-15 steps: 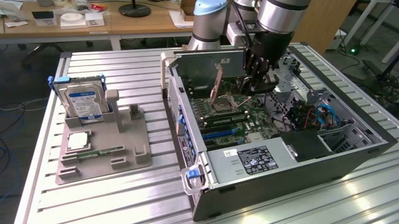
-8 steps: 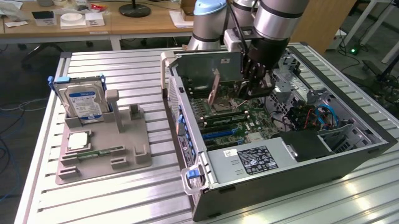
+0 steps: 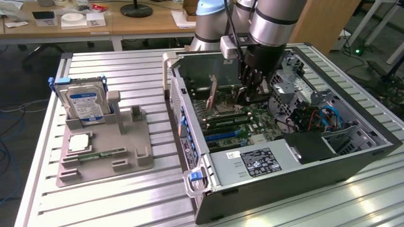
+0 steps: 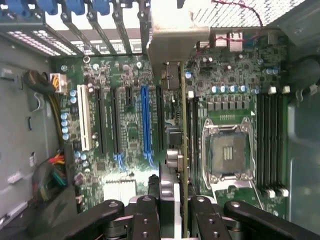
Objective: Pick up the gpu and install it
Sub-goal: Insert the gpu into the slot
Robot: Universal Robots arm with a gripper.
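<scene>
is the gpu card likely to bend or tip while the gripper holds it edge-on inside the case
The gpu looks like a thin rigid board, so probably stiff rather than floppy. Pinched at one edge by the gripper, it could pivot if nudged. Its exposed components above the motherboard suggest it is fragile.

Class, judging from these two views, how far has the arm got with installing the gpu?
Done: the gpu is off the grey holder and inside the open computer case. In hand: the gripper grips it edge-on above the motherboard. Left: whether it is seated in a slot cannot be told.
</scene>
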